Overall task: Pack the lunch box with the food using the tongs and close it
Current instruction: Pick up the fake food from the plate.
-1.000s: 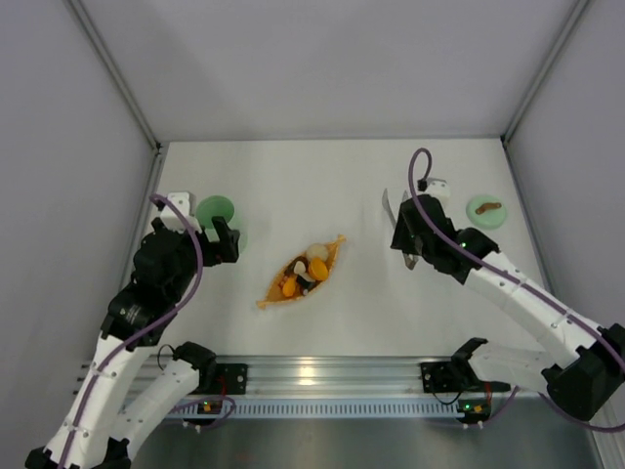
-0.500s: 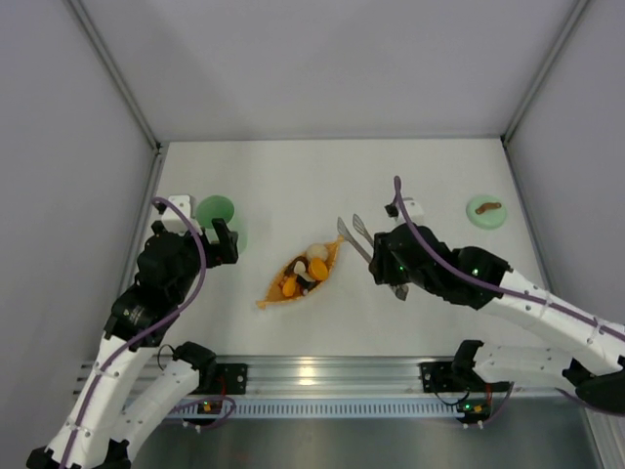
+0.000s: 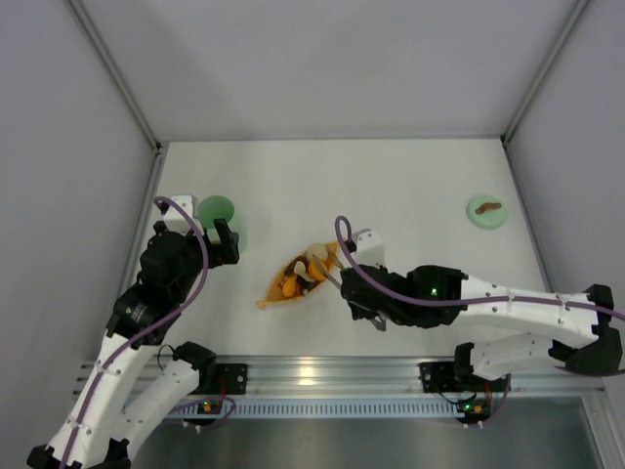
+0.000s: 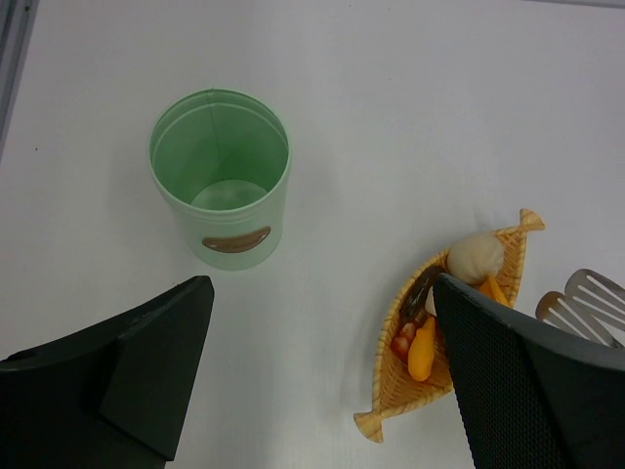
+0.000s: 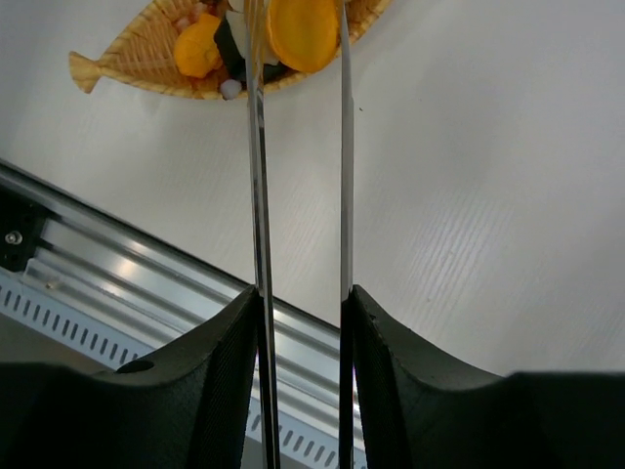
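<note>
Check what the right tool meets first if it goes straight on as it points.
The right tool holds the tongs; their tips flank the orange food piece in the tray, so probably that first. Height is unclear.

Orange woven leaf-shaped tray [image 3: 276, 293], lying diagonally near the middle of the white bench [image 3: 293, 176], one tip toward the near left. A ribbed aluminium rail [image 3: 322, 374] runs along the near edge. Plain grey panels [image 3: 322, 59] enclose the other three sides.
</note>
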